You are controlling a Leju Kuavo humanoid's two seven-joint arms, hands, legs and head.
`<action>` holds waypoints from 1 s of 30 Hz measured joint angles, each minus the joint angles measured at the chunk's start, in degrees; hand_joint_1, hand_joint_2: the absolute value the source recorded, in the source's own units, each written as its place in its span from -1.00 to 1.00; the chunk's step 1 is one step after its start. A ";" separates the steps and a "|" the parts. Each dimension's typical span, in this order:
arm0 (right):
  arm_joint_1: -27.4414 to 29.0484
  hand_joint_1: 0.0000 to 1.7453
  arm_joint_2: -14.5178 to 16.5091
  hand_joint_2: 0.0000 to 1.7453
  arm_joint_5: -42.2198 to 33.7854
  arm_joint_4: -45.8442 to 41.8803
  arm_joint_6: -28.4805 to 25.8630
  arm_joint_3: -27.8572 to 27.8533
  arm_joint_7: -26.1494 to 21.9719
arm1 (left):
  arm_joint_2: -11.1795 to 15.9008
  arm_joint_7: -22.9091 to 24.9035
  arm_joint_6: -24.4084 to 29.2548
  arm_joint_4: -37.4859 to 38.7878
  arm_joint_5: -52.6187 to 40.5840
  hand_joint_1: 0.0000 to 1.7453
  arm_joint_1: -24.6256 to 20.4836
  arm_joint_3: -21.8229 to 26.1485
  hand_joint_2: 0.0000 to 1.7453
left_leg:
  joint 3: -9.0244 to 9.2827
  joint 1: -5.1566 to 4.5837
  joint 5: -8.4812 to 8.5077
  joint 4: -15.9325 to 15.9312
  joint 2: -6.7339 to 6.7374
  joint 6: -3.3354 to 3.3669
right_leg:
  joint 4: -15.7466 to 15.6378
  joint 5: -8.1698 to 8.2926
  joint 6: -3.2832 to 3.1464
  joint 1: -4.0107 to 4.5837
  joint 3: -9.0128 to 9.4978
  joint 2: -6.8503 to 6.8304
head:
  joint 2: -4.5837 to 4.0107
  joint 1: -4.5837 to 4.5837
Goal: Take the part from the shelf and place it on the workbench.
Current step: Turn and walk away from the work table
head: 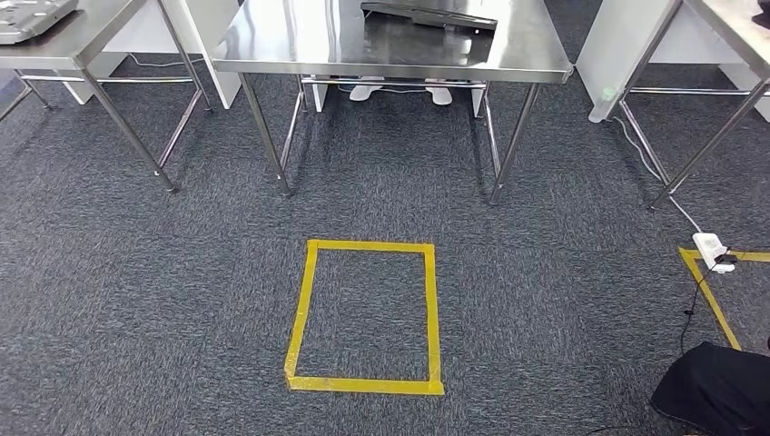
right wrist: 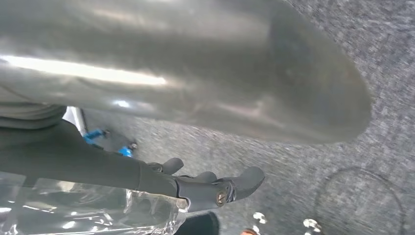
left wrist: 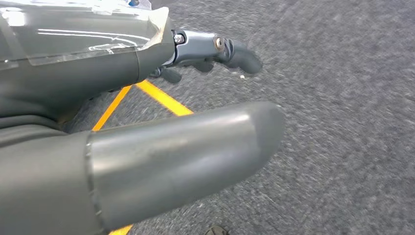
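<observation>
While the left hand [left wrist: 98,78] hangs above the grey carpet [head: 182,300] near a strip of yellow tape [left wrist: 161,98], its fingers [left wrist: 235,51] lie stretched out and apart from the thumb, holding nothing. So does the right hand [right wrist: 147,176], also over carpet, with nothing in it. A dark flat piece [head: 427,16], seemingly the part, lies on the steel workbench [head: 300,45], well apart from both hands. A yellow tape square [head: 309,300] marks the carpet before the bench.

Head high — wrists close, carpet [head: 182,300] shared
</observation>
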 joint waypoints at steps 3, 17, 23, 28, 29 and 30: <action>-0.09 -1.00 -0.04 -1.00 -0.02 0.06 0.04 0.00 0.01 | 0.05 -0.03 0.05 0.04 0.00 -1.00 0.14 0.01 -1.00 | -0.45 0.28 0.10 0.33 -0.62 -0.80 | 0.53 0.08 -2.72 0.36 -0.36 -0.59 | 0.00 -0.22; -0.26 -1.00 0.07 -1.00 0.36 0.06 0.03 -0.13 0.42 | 0.29 0.27 0.41 0.09 -0.08 -1.00 0.00 0.03 -1.00 | 1.50 -3.77 -4.79 2.99 5.87 5.17 | 0.62 1.19 -4.86 3.68 -1.48 -6.85 | 0.00 -0.40; -0.17 -1.00 -0.04 -1.00 0.40 0.07 0.02 -0.39 0.42 | 0.10 0.31 0.74 0.09 -0.07 -1.00 -0.05 0.03 -1.00 | 1.80 -3.30 -2.68 0.56 2.79 4.91 | 9.86 -3.62 -4.62 3.40 -5.76 -3.06 | 0.00 -0.34; 0.10 -1.00 -0.31 -1.00 0.40 0.08 0.03 -0.59 0.37 | -0.22 0.31 0.82 0.11 0.01 -1.00 -0.01 0.05 -1.00 | 1.34 -3.28 -2.21 0.84 -0.46 4.61 | 8.54 -1.91 -2.79 2.85 -4.75 -1.16 | 0.00 -0.31; 0.06 -1.00 -0.34 -1.00 0.40 0.09 0.04 -0.60 0.36 | -0.25 0.31 0.82 0.11 0.02 -1.00 -0.02 0.05 -1.00 | 1.27 -3.36 -2.23 1.07 -1.03 4.39 | 4.75 -0.56 -2.53 2.71 -2.93 -0.21 | 0.00 -0.32; 0.00 -1.00 -0.34 -1.00 0.38 0.09 0.06 -0.62 0.35 | -0.26 0.31 0.82 0.11 0.03 -1.00 -0.02 0.05 -1.00 | 1.16 -3.44 -2.28 1.30 -1.56 4.14 | 1.85 0.42 -2.65 2.63 -1.60 0.48 | 0.00 -0.34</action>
